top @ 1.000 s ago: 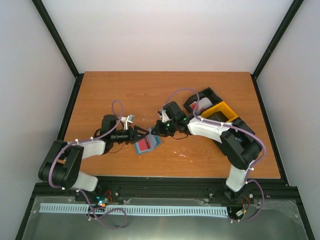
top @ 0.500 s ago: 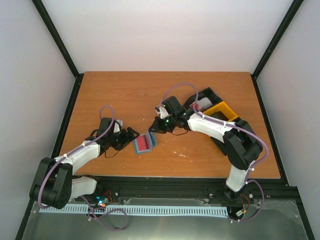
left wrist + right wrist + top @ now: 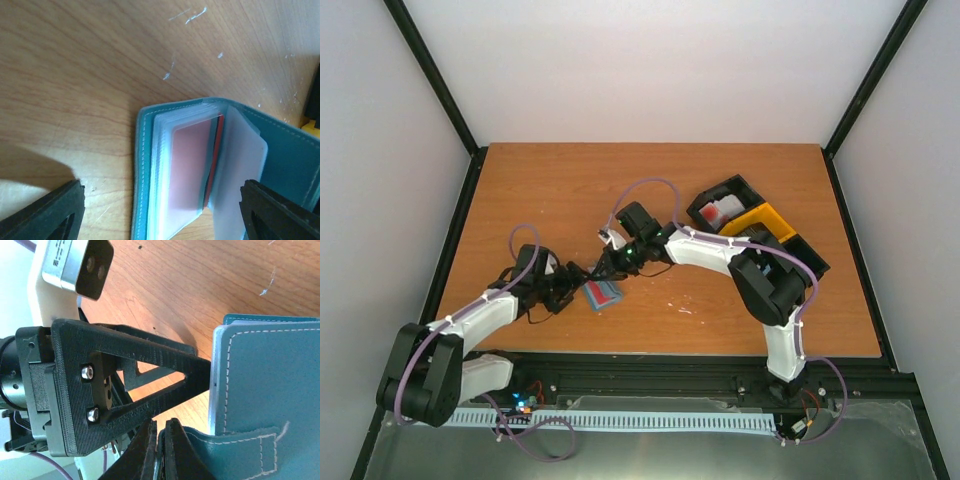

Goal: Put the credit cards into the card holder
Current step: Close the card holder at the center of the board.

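Observation:
The teal-blue card holder [image 3: 604, 295] lies open on the table between the two grippers. In the left wrist view it [image 3: 142, 165] shows clear inner sleeves, and a red credit card [image 3: 192, 165] sits in one of them. My left gripper [image 3: 161, 192] is open wide, with the holder's open end between its fingers. My right gripper [image 3: 161, 427] is shut on the holder's teal cover [image 3: 270, 375] by the snap tab. One left finger [image 3: 125, 370] reaches to the holder's edge. Another red-and-white card [image 3: 723, 210] lies in the tray.
A black-and-yellow three-compartment tray [image 3: 766, 222] stands at the right back of the wooden table [image 3: 570, 190]. Black frame posts and white walls close in the table's sides and back. Both arms meet left of the table's middle.
My left gripper moved left and down to the holder and now stands open at its edge. My right gripper moved left and nearer, and the holder shifted left with it.

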